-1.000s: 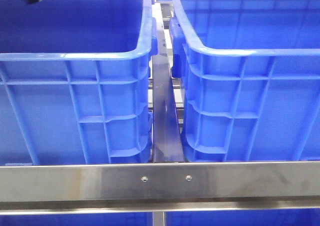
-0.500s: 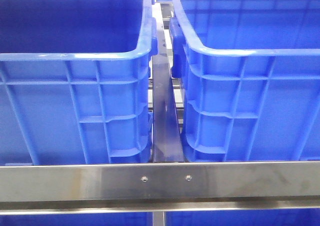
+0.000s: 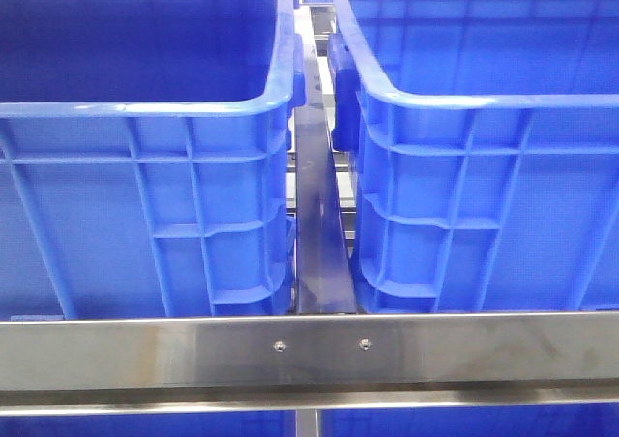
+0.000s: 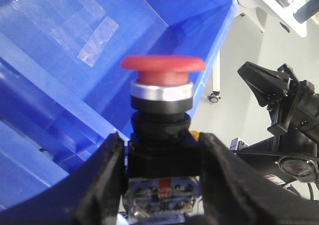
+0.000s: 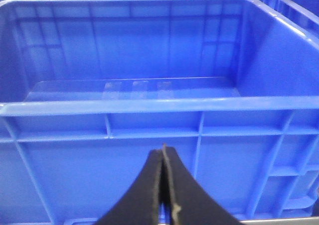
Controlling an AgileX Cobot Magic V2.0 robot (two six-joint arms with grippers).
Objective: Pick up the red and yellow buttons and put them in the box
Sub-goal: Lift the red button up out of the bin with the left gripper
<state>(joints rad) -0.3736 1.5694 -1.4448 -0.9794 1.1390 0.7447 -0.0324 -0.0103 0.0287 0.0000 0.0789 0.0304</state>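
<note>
Steel framing crosses the foreground of the front view, where a horizontal metal rail [image 3: 309, 352] with two screws is set before two large blue crates standing side by side, parted by a narrow metal strip [image 3: 317, 224]. On the right, the box [image 3: 484, 157] shows a rolled rim and stepped ribs at its corner; on the left, the twin crate [image 3: 145, 195] shows a darker interior. Neither arm is seen from the front.

From the left wrist, the left gripper [image 4: 162, 160] is seen clamped around the black body of a red button [image 4: 163, 64], a mushroom-capped switch with a silver collar, held upright between the two black fingers [image 4: 104, 180]. Blue crate wall with pieces of clear tape fills part of the space behind it.

From the right wrist, the right gripper [image 5: 163, 185] is seen with fingertips pressed together and nothing between them, facing the outer wall of a blue crate [image 5: 149, 105]. No yellow button is visible in any view.
</note>
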